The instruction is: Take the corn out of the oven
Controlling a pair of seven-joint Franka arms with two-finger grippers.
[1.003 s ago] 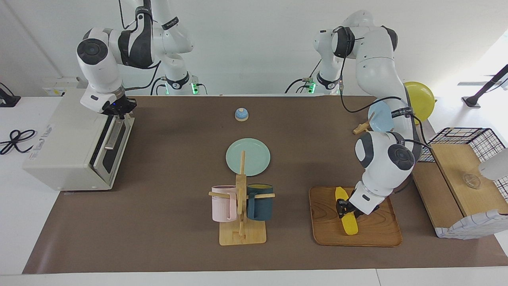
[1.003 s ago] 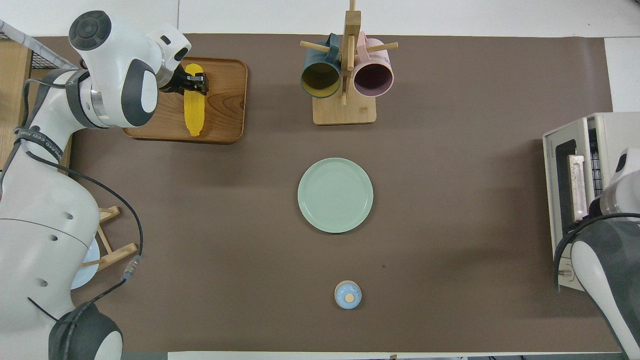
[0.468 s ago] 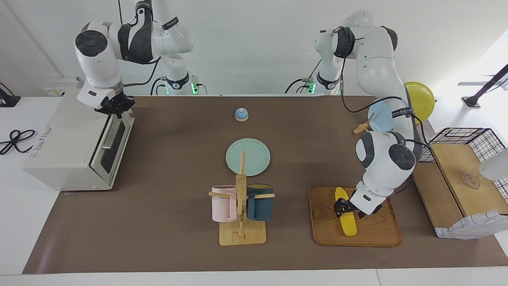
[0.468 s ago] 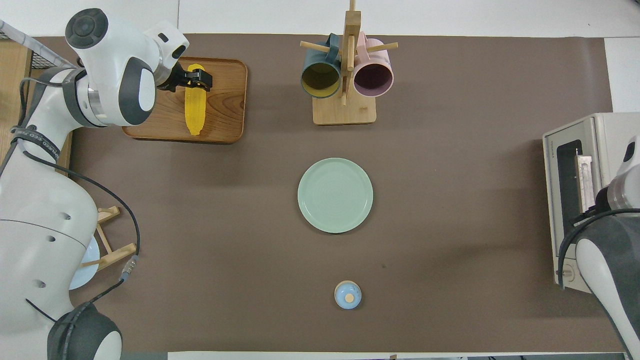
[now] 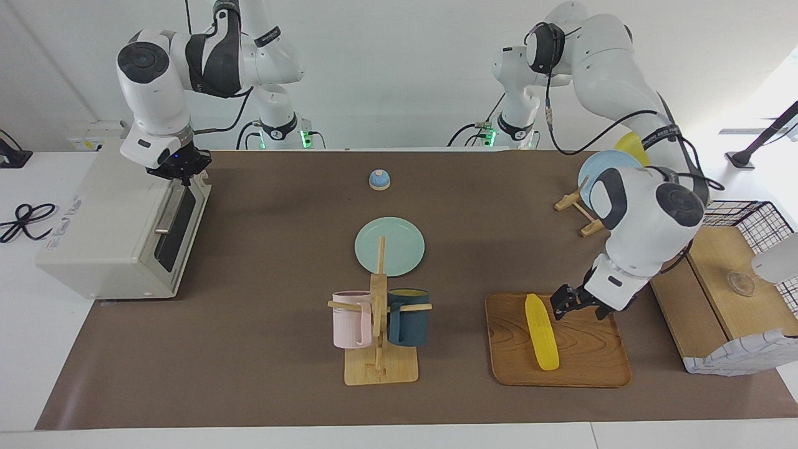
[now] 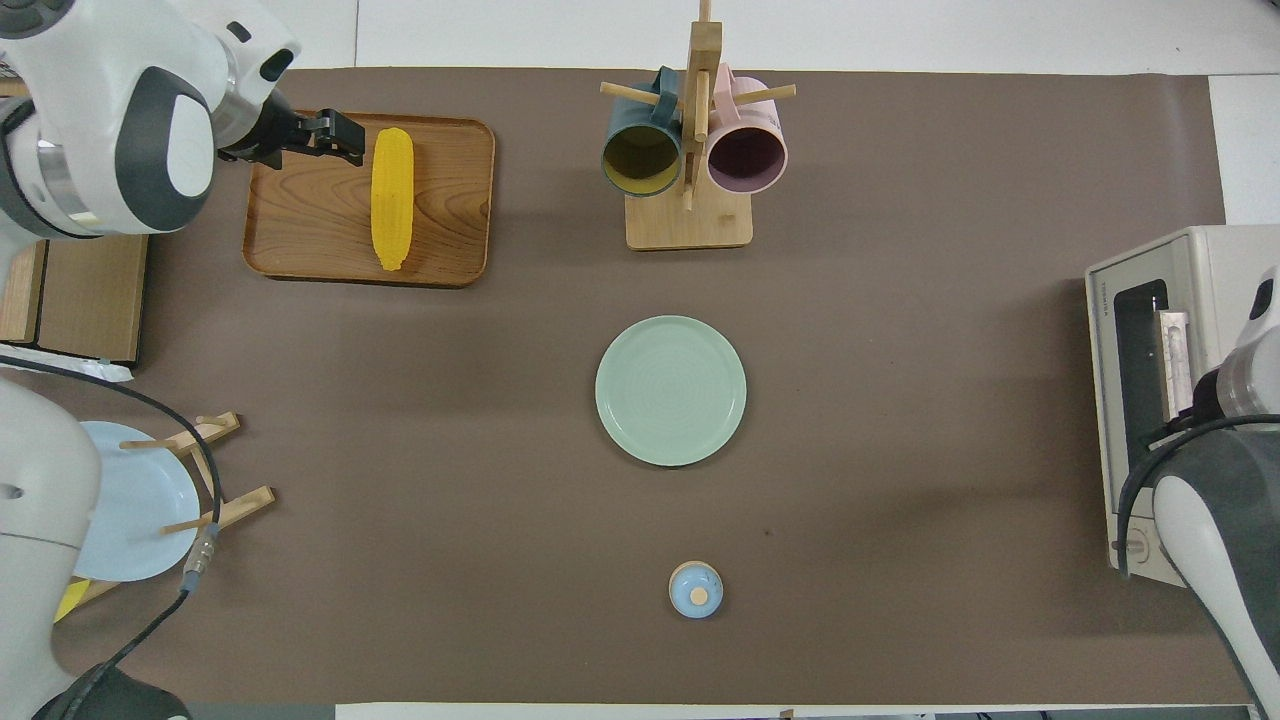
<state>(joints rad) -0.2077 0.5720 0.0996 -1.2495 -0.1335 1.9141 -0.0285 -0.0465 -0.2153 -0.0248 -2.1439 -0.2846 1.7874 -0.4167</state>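
Note:
The yellow corn (image 5: 541,332) (image 6: 391,195) lies free on a wooden tray (image 5: 592,355) (image 6: 450,240) toward the left arm's end of the table. My left gripper (image 5: 566,304) (image 6: 338,137) hangs open well above the tray's edge beside the corn, not touching it. The off-white oven (image 5: 106,231) (image 6: 1150,300) stands at the right arm's end with its dark-windowed door (image 5: 177,224) up against the box. My right gripper (image 5: 181,169) is shut at the door's top edge, above the bar handle.
A wooden mug rack (image 5: 378,324) with a pink and a dark blue mug stands mid-table, a green plate (image 5: 402,243) nearer the robots, then a small blue bell (image 5: 379,179). A light blue plate on a wooden stand (image 6: 130,510) and a wire basket with boards (image 5: 729,274) flank the tray.
The left gripper opened, let go of the corn on the tray, then rose and drew off toward the left arm's end. The oven door swung from ajar to closed under the right gripper.

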